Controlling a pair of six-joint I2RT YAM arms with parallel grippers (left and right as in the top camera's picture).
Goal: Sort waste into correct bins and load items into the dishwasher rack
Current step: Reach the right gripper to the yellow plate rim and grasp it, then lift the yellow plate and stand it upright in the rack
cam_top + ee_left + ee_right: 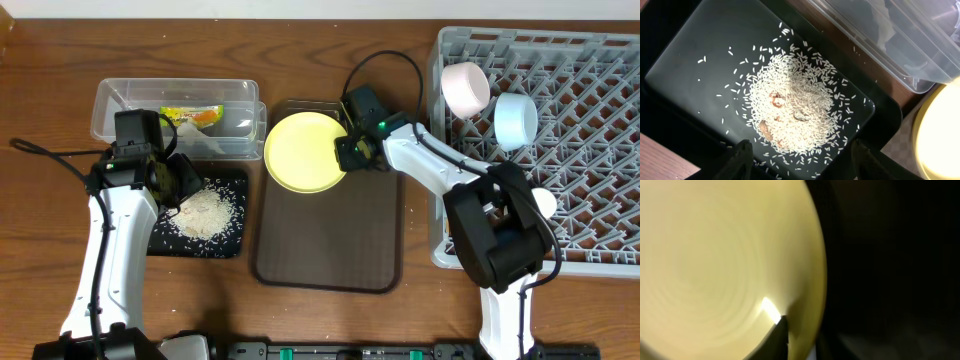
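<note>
- I see my left gripper [802,150] hanging above the rice [795,107], and its fingers [742,155] stand wide apart.
- The rice lies in a heap on a black tray [165,240], just beside the clear bin [120,100], which holds a wrapper [192,117].
- My right gripper [350,152] is at the right edge of the yellow plate [300,150]. One finger [777,340] lies over the rim; I cannot tell if it is clamped.
- The plate rests on the brown tray [330,240].
- The rack [590,150] stands on the right of the surface with a pink cup [465,88] and a blue cup [515,120] in it.
</note>
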